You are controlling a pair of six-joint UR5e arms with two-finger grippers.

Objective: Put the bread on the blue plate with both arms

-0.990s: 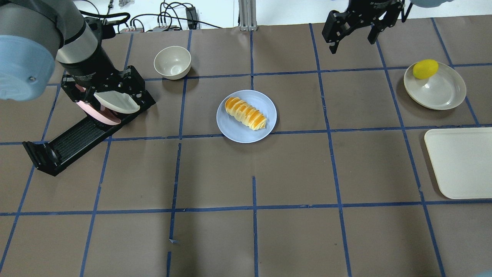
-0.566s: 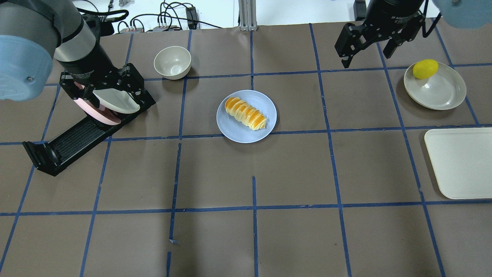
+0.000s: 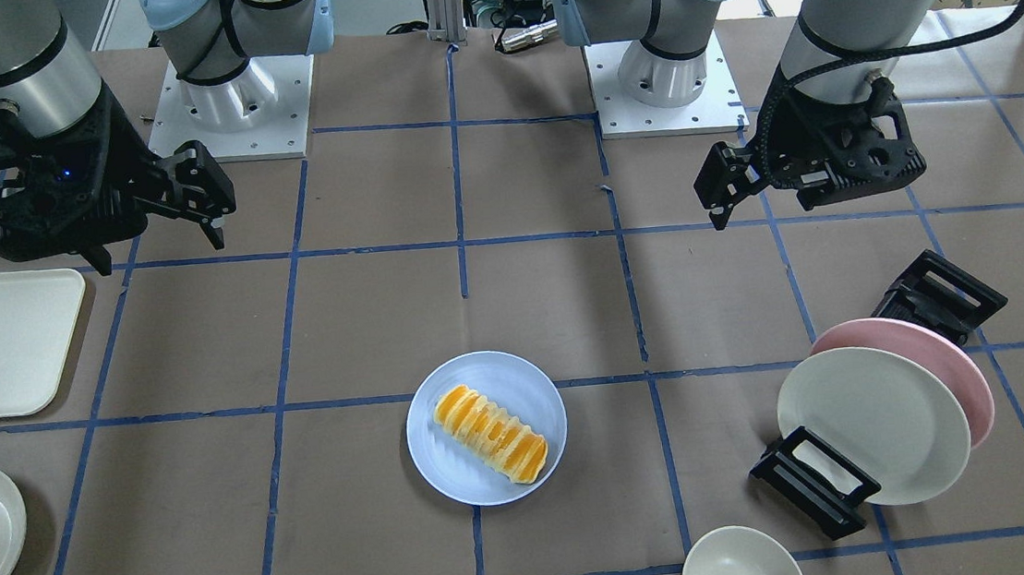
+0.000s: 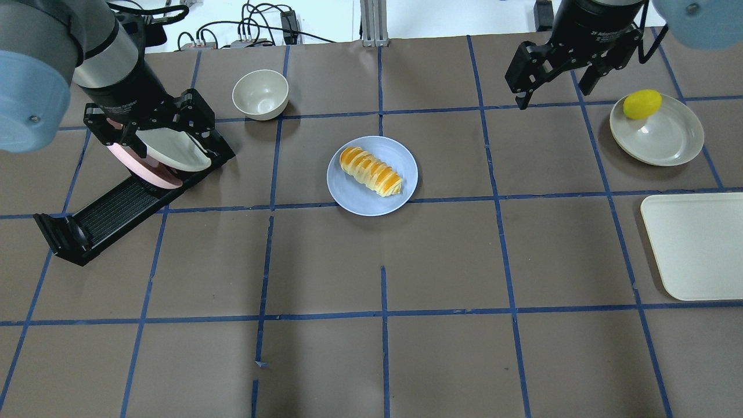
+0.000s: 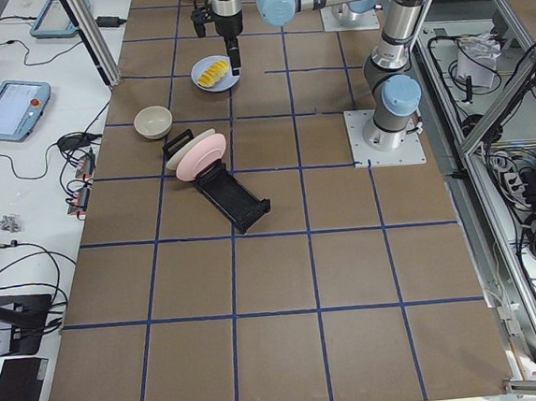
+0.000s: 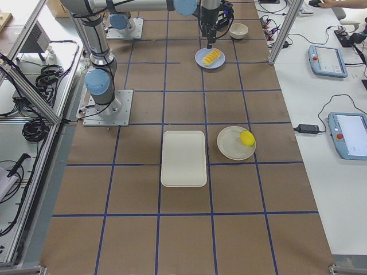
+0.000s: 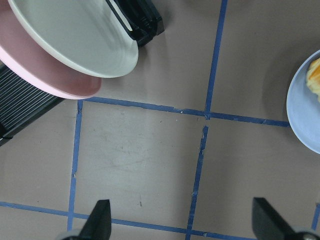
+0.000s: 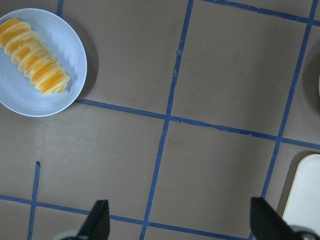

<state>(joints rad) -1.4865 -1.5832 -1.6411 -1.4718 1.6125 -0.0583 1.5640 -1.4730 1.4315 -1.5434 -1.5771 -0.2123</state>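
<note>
The bread [image 4: 371, 172], a ridged pale yellow loaf with orange tops, lies diagonally on the blue plate [image 4: 354, 198] at the table's middle. Both also show in the front view, bread [image 3: 490, 433] on plate [image 3: 449, 464], and in the right wrist view, bread [image 8: 34, 56] on plate [image 8: 20, 97]. The plate's edge [image 7: 302, 112] shows in the left wrist view. My left gripper [image 4: 148, 134] is open and empty, above the dish rack, well left of the plate. My right gripper [image 4: 551, 93] is open and empty, at the far right, well off the plate.
A black dish rack [image 4: 104, 217] holds a pink plate [image 4: 136, 168] and a cream plate [image 4: 177, 152]. A cream bowl [image 4: 260, 93] stands behind it. A cream plate [image 4: 662, 139] with a yellow fruit [image 4: 642, 104] and a cream tray [image 4: 696, 244] are at right.
My right gripper has moved to the right and slightly nearer, then held. My left gripper has risen a little. The bread and plate have not moved.
</note>
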